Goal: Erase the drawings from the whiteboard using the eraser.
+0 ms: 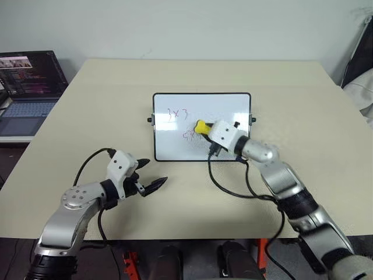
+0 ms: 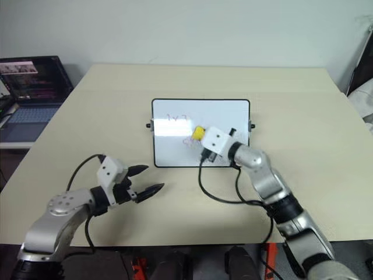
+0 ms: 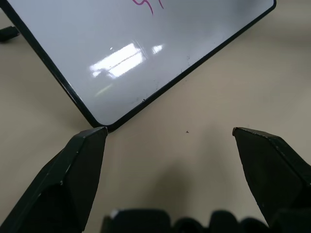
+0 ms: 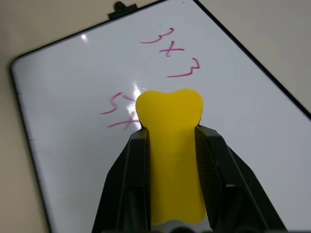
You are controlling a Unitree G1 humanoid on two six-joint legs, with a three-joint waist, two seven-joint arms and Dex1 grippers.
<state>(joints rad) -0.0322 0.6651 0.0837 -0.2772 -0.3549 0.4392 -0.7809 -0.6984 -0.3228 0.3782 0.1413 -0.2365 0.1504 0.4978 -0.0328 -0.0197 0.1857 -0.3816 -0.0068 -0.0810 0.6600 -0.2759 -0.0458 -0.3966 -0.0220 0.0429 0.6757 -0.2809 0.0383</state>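
**Eraser over the board, clamped in our right gripper**

Over the middle of the whiteboard (image 1: 201,126) our right gripper (image 4: 171,133) pinches the yellow eraser (image 4: 170,150) between its two black fingers (image 4: 131,179), narrow and tight on the block's sides. The eraser's front end sits over a lower pink mark (partly covered, so we cannot read it). Just beyond it the drawings (image 4: 170,51) read "3x3". Our left gripper (image 1: 152,176) hangs with fingers spread wide, holding nothing, above the beige table (image 1: 303,111) near the board's lower left corner. A laptop (image 1: 29,87) stands open off to the left.
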